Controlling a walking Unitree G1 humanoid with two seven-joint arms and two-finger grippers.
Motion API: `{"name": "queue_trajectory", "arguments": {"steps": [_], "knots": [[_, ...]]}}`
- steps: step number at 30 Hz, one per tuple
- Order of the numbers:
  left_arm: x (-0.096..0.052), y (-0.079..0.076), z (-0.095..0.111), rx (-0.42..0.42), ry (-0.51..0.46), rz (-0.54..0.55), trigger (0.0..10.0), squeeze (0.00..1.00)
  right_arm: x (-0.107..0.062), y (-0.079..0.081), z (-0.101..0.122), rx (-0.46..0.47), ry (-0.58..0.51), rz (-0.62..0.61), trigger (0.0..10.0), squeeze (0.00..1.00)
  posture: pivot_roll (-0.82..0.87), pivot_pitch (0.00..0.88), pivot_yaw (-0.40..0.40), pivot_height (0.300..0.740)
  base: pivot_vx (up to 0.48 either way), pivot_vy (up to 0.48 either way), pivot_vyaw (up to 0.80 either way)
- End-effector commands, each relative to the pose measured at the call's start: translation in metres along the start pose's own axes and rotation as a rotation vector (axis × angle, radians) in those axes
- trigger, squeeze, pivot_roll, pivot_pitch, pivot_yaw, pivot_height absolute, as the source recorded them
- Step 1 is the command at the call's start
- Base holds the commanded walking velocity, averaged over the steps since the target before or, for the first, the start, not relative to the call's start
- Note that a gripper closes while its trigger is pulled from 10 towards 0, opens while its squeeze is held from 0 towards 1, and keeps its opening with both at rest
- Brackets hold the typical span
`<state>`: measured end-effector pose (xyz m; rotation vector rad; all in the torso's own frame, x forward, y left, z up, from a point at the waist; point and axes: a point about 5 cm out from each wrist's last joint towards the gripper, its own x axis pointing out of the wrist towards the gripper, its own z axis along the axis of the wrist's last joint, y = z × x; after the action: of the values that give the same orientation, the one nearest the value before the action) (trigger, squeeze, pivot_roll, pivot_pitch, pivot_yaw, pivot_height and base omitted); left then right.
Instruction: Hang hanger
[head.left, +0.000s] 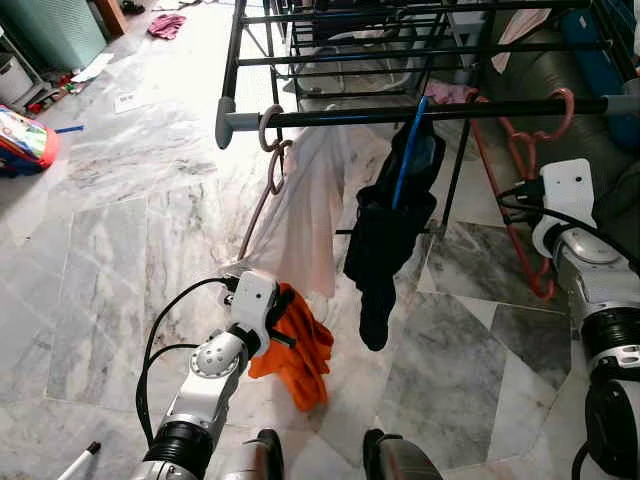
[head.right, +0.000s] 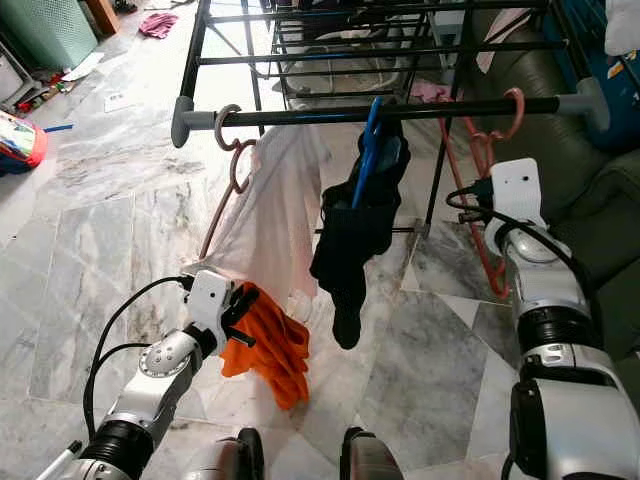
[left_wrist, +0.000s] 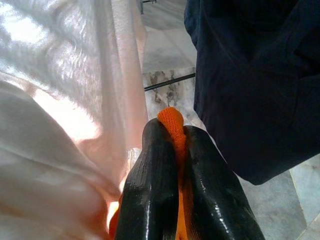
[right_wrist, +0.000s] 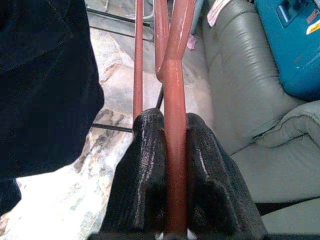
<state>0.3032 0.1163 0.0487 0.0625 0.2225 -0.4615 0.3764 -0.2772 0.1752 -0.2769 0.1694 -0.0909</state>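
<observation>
Between my right gripper's (right_wrist: 172, 200) black fingers I see a salmon-red hanger (right_wrist: 175, 125), between my left gripper's (left_wrist: 172, 150) an orange cloth (head.left: 295, 355), over grey-veined white marble floor (head.left: 130, 250).

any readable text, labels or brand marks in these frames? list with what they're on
None readable.
Blue container: a small sticker at its edge, too blurred to read.
Paper on the floor: print too small to read.
Tag on the pink cloth: no legible text.
</observation>
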Motion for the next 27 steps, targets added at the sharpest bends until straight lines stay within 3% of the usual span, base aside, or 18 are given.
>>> {"name": "queue_trajectory", "arguments": {"steps": [1,6,14,15,16,21,25,27], "knots": [[-0.003,0.0,-0.009,-0.001,0.037,0.006,10.0,0.0,0.0,-0.005,0.002,-0.003,-0.003,-0.012,0.0,0.0,-0.09,0.204,0.076,0.74,0.0,0.0,0.0],[-0.002,-0.001,-0.01,0.0,0.04,0.006,10.0,0.0,0.0,-0.006,0.003,-0.007,-0.018,-0.028,0.0,0.0,-0.09,0.203,0.073,0.74,0.0,0.0,0.0],[-0.003,0.004,-0.004,-0.002,-0.007,0.044,10.0,0.0,-0.014,0.006,0.007,-0.004,-0.166,-0.065,0.0,0.0,-0.09,0.204,0.07,0.74,0.0,0.0,0.0],[-0.003,0.004,-0.004,-0.003,-0.008,0.045,10.0,0.0,-0.018,0.009,0.004,-0.008,-0.181,-0.081,6.9,0.0,-0.09,0.205,0.07,0.74,0.0,0.0,0.0],[-0.003,0.004,-0.003,-0.003,-0.007,0.045,10.0,0.0,-0.023,0.011,0.001,-0.012,-0.19,-0.093,10.0,0.0,-0.09,0.205,0.07,0.74,0.0,0.0,0.0],[-0.003,0.004,-0.003,-0.008,-0.013,0.046,10.0,0.0,-0.045,0.029,-0.02,0.001,-0.205,-0.123,10.0,0.0,-0.11,0.206,0.076,0.74,0.0,0.0,0.0],[-0.001,0.001,-0.002,-0.001,-0.022,0.04,10.0,0.0,-0.073,0.052,-0.059,0.018,-0.153,-0.139,10.0,0.0,-0.12,0.21,0.083,0.74,0.0,0.0,0.0],[-0.001,0.001,-0.002,0.001,-0.025,0.041,10.0,0.0,-0.08,0.058,-0.068,0.017,-0.137,-0.139,10.0,0.0,-0.12,0.21,0.083,0.74,0.0,0.0,0.0]]}}
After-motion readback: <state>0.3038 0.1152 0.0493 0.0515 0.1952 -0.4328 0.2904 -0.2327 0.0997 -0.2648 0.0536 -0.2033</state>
